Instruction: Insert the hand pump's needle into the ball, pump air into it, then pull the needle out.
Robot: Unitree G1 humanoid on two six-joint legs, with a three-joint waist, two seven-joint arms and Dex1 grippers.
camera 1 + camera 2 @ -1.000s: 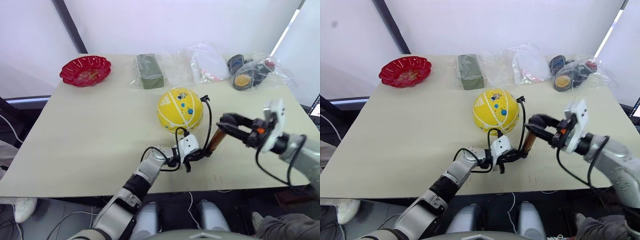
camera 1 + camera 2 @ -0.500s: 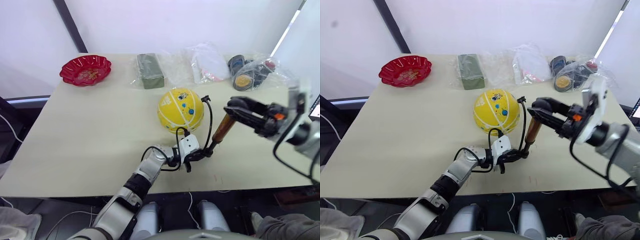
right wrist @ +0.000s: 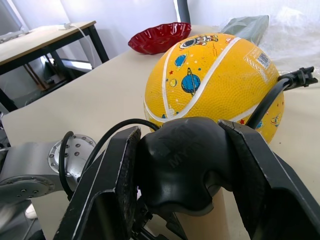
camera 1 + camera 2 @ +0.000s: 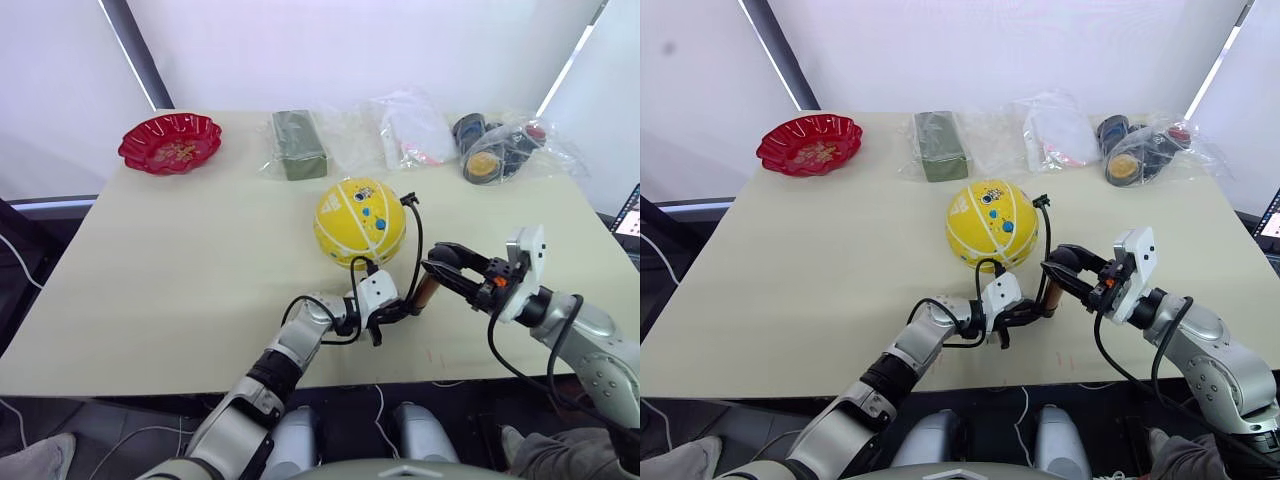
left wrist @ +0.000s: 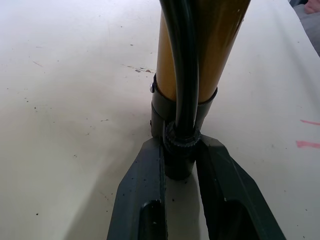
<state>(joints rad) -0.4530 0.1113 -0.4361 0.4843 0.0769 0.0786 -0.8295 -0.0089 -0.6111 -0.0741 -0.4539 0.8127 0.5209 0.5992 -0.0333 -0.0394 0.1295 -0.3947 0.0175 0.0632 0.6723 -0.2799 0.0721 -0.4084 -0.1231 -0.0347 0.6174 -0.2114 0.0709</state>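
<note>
— Counting from the head camera, what lies by the grippers?

— One ball [image 4: 360, 222], just beyond both of them. One hand pump [image 4: 428, 289] stands tilted between them: the left gripper [image 4: 393, 312] clamps its black base, the right gripper [image 4: 441, 265] grips the black T-handle on top. One thin black hose [image 4: 415, 240] arcs from the base up to the ball's right side. Far past the ball lie one red bowl [image 4: 171, 142], one green packet [image 4: 299, 143] and two clear bags [image 4: 420, 128].

— And the left wrist camera?

— Two black fingers [image 5: 142, 192] pinch the pump's lower cap [image 5: 182, 115] on the table [image 5: 65, 100]; one hose runs up the gold cylinder.

— The right wrist camera?

— Two fingers [image 3: 107, 180] close on the one T-handle [image 3: 182, 162], the ball just beyond it. The hose's black fitting [image 3: 301, 77] sits at the ball's side; I cannot tell whether the needle is in.
</note>
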